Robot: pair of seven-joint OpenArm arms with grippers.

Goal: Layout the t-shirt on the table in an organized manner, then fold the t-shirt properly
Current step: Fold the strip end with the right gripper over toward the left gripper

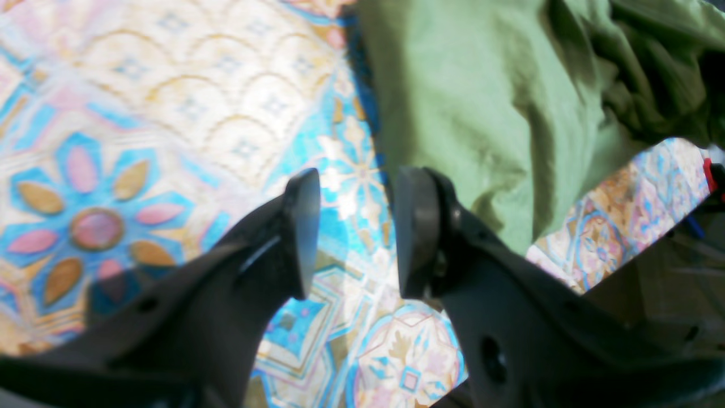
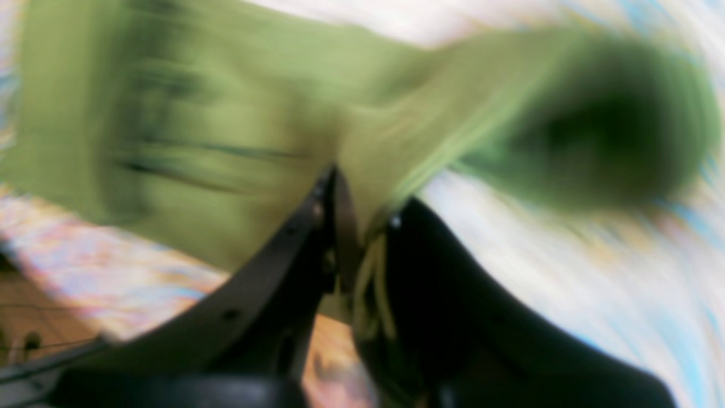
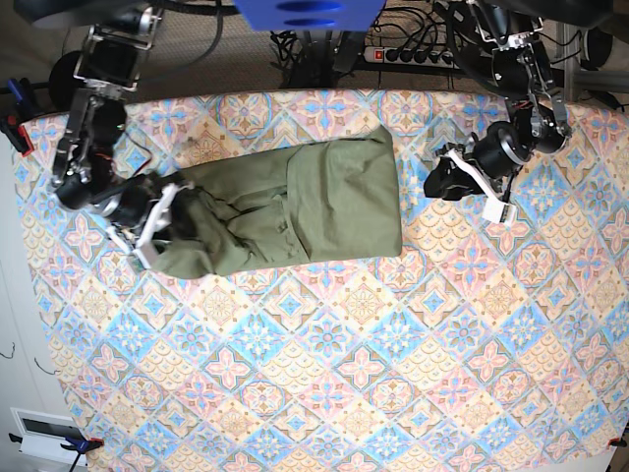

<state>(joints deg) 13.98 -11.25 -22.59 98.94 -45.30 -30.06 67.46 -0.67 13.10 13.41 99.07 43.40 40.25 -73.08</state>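
The olive-green t-shirt (image 3: 295,206) lies crumpled lengthwise on the table (image 3: 344,374), bunched at its left end and flatter at its right. At that bunched left end my right gripper (image 3: 165,222) is shut on a fold of the cloth. The blurred right wrist view shows the jaws of this gripper (image 2: 354,218) pinching the t-shirt (image 2: 226,113). To the right of the shirt's flat edge, a little apart from it, my left gripper (image 3: 433,185) stands open. In the left wrist view this gripper (image 1: 358,232) has only patterned table (image 1: 170,113) between its fingers, with the t-shirt (image 1: 481,113) just beyond.
A power strip with cables (image 3: 413,54) lies behind the table's far edge. A red clamp (image 3: 20,133) grips the table's left edge. A blue mount (image 3: 310,12) sits at the top centre. Patterned cloth stretches toward the front edge.
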